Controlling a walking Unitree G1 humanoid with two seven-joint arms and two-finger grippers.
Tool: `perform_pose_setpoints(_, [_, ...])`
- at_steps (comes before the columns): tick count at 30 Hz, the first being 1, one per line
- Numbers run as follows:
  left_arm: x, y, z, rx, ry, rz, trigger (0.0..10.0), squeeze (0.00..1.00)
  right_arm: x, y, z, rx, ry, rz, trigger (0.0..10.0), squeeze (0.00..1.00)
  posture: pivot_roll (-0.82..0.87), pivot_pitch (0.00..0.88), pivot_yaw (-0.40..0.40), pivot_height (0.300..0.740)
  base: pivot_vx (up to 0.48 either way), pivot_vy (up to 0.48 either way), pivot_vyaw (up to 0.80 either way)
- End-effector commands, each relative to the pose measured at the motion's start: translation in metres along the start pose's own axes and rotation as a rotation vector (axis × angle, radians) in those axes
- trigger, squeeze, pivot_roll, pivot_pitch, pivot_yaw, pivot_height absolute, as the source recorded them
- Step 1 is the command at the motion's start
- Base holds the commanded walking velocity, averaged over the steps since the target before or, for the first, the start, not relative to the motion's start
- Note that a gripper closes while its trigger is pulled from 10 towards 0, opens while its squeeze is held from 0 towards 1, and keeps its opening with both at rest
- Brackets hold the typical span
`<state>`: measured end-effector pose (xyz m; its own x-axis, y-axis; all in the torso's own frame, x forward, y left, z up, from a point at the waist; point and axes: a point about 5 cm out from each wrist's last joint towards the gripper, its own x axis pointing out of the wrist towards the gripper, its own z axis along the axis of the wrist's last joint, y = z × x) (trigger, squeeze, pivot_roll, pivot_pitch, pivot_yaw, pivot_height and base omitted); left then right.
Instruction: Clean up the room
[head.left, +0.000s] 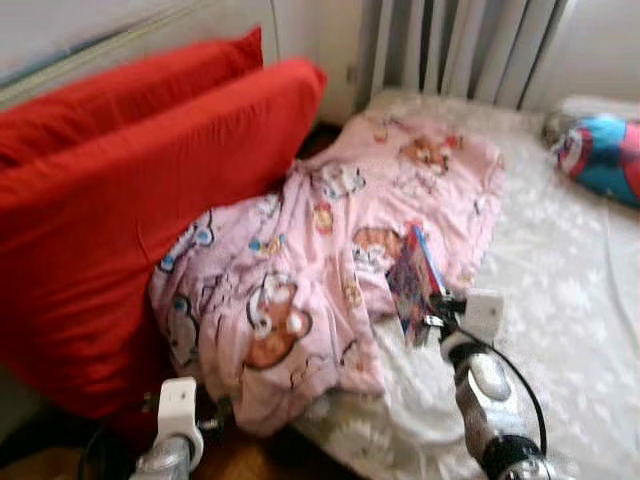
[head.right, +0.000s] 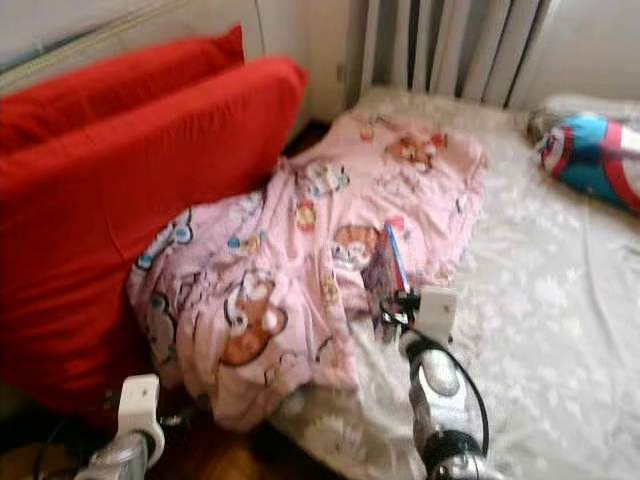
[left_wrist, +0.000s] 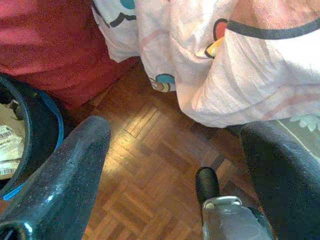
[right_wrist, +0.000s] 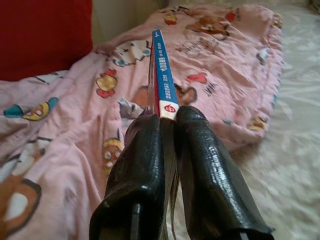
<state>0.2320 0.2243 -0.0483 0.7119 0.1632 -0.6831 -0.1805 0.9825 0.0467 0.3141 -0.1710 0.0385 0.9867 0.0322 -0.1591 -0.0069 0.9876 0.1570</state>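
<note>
My right gripper (head.left: 428, 312) is shut on a thin book (right_wrist: 162, 85) with a blue spine, held upright on its edge above the pink cartoon blanket (head.left: 330, 250). The book (head.left: 415, 275) shows its dark patterned cover in the left eye view. The blanket lies crumpled on the white mattress (head.left: 560, 300) and hangs over its near edge. My left gripper (left_wrist: 175, 175) is open, low over the parquet floor (left_wrist: 155, 175), just below the blanket's hanging corner (left_wrist: 225, 65). Its white wrist (head.left: 178, 405) shows at the bottom left.
Two big red cushions (head.left: 110, 210) lean against the wall on the left. A blue and red soft toy (head.left: 605, 150) lies at the mattress's far right. A grey curtain hangs behind the bed. A dark bin with paper (left_wrist: 15, 135) is beside my left gripper.
</note>
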Motion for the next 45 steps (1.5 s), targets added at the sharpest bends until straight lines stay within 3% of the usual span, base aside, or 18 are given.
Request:
perform_pose_setpoints(1, [-0.003, 0.005, -0.013, -0.020, 0.048, 0.034, 10.0, 0.00, 0.003, 0.003, 0.005, -0.007, -0.017, 0.011, 10.0, 0.00, -0.09, 0.011, 0.017, 0.740, 0.000, 0.000, 0.00])
perform_pose_setpoints(6, [-0.004, 0.005, -0.019, -0.046, 0.059, 0.056, 10.0, 0.00, 0.003, -0.001, 0.001, 0.033, 0.006, -0.042, 10.0, 0.00, -0.09, 0.007, 0.016, 0.740, 0.000, 0.000, 0.00])
perform_pose_setpoints(19, [-0.007, 0.007, -0.029, 0.003, 0.083, 0.045, 10.0, 0.00, -0.001, -0.002, -0.005, 0.063, 0.019, -0.094, 10.0, 0.00, -0.10, 0.000, 0.025, 0.740, 0.000, 0.000, 0.00])
perform_pose_setpoints(32, [-0.009, 0.002, -0.036, 0.094, 0.104, 0.018, 10.0, 0.00, 0.001, -0.002, -0.003, 0.053, 0.018, -0.095, 10.0, 0.00, -0.09, 0.006, 0.020, 0.740, 0.000, -0.041, -0.80])
perform_pose_setpoints(45, [-0.009, 0.003, -0.037, 0.091, 0.110, 0.019, 10.0, 0.00, 0.001, 0.001, -0.003, 0.050, 0.017, -0.091, 10.0, 0.00, -0.09, 0.026, 0.020, 0.740, 0.000, -0.083, -0.80])
